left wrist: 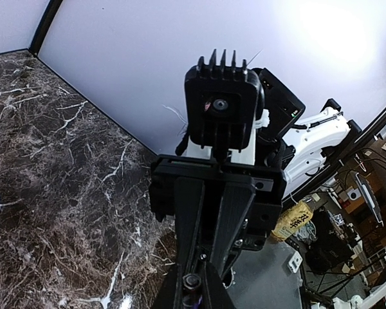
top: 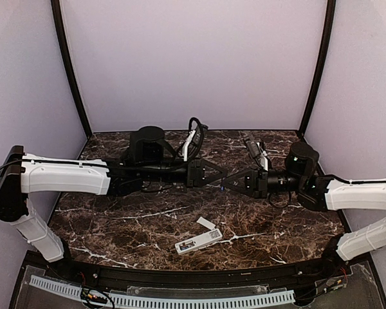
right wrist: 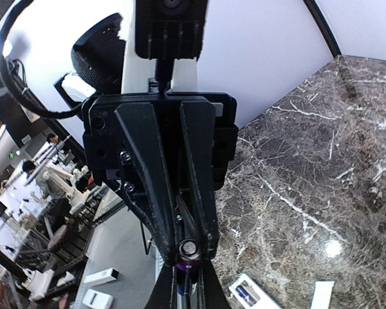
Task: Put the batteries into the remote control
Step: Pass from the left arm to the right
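The remote control (top: 198, 242) — where does it lie in this frame? (Desk)

Flat on the dark marble table (top: 116, 219), toward the near edge and a little right of centre, set at a slant. A small white cover plate (top: 206, 223) lies just beside its far end, not touching it. (Photographer)

Which face is up? (Desk)

The right wrist camera shows an open recess facing up, with a slim dark blue piece (right wrist: 243, 293) in it. It is too small to say whether that is a battery. (Photographer)

And the arms? (Desk)

Both reach in level from the sides and meet tip to tip in the air over the middle of the table, beyond the remote control and clear of it. (Photographer)

What are the hands doing? (Desk)

The left gripper (top: 220, 175) is pinched narrow on a battery (right wrist: 188, 249). Its round end and purple body show between the black fingertips in the right wrist view. The right gripper (top: 235, 181) comes from the opposite side, its fingers drawn in tight on the same battery — two hands, one cell, held off the table. (Photographer)
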Controlling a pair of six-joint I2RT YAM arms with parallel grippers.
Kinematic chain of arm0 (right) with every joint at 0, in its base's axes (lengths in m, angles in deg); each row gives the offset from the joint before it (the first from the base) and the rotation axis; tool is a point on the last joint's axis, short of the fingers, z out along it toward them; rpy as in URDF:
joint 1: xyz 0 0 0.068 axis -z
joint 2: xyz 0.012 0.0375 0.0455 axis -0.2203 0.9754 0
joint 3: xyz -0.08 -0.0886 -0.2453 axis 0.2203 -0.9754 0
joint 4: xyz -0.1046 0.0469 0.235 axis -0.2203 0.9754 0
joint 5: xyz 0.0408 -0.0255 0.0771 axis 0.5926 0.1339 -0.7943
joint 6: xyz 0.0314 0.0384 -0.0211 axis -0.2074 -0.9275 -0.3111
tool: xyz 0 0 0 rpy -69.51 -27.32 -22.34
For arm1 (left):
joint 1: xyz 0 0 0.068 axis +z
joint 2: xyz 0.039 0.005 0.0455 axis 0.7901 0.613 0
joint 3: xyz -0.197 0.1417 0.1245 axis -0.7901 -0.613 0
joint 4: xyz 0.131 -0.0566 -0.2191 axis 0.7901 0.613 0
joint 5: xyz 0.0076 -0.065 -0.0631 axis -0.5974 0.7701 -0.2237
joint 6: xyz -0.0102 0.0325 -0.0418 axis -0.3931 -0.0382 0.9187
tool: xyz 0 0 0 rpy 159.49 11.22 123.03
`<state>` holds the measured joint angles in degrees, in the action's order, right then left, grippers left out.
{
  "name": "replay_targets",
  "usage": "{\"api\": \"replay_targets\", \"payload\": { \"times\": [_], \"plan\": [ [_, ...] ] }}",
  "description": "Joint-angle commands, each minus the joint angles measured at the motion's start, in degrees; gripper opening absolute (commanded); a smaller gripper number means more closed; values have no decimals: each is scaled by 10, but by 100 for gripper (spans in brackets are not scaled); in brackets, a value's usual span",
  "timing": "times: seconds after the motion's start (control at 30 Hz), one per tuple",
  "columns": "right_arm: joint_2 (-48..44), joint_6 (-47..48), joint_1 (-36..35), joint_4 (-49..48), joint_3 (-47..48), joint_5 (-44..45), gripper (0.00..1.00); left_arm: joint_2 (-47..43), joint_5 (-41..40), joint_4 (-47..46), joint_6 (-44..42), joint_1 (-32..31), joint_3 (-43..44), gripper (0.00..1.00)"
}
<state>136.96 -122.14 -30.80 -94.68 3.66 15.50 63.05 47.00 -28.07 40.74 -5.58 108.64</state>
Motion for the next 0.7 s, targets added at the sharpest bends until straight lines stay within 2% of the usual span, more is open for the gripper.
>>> {"api": "replay_targets", "payload": {
  "times": [0.0, 0.07, 0.1, 0.13, 0.17, 0.2, 0.23, 0.3, 0.37, 0.47, 0.57, 0.63, 0.67],
  "plan": [
    [7, -7, -4, -16, 2, 2, 0, -6, 21, 6, -10, -4, -5, 0],
    [10, -14, -3, -20, 1, 0, 0, -10, 18, 14, -20, -4, -4, 15],
    [11, -18, -3, -22, 0, -2, 0, -11, 12, 29, -26, -4, -2, 32],
    [11, -22, -2, -23, 0, -3, 0, -17, 8, 37, -43, -4, 3, 40],
    [11, -25, -1, -21, 0, -4, 0, -21, -6, 65, -55, -4, 7, 58],
    [11, -31, 0, -20, 0, -6, 0, -33, -17, 85, -87, -4, 18, 68],
    [9, -36, 3, -19, -1, -8, 0, -48, -45, 133, -107, -4, 25, 84],
    [8, -50, 10, -14, -4, -15, 0, -78, -85, 191, -206, -4, 38, 96],
    [7, -71, 15, -14, -14, -27, 0, -110, -129, 225, -266, -4, 34, 98],
    [7, -106, 19, -25, -34, -60, 0, -159, -168, 208, -325, -4, -22, 98],
    [-7, -141, 20, -33, -54, -90, 0, -217, -173, 183, -379, -5, -76, 99],
    [-26, -163, 20, -34, -66, -97, 0, -229, -153, 212, -444, -16, -72, 98],
    [-34, -172, 20, -33, -71, -98, 0, -231, -170, 235, -471, -29, -72, 99]
  ]
}}
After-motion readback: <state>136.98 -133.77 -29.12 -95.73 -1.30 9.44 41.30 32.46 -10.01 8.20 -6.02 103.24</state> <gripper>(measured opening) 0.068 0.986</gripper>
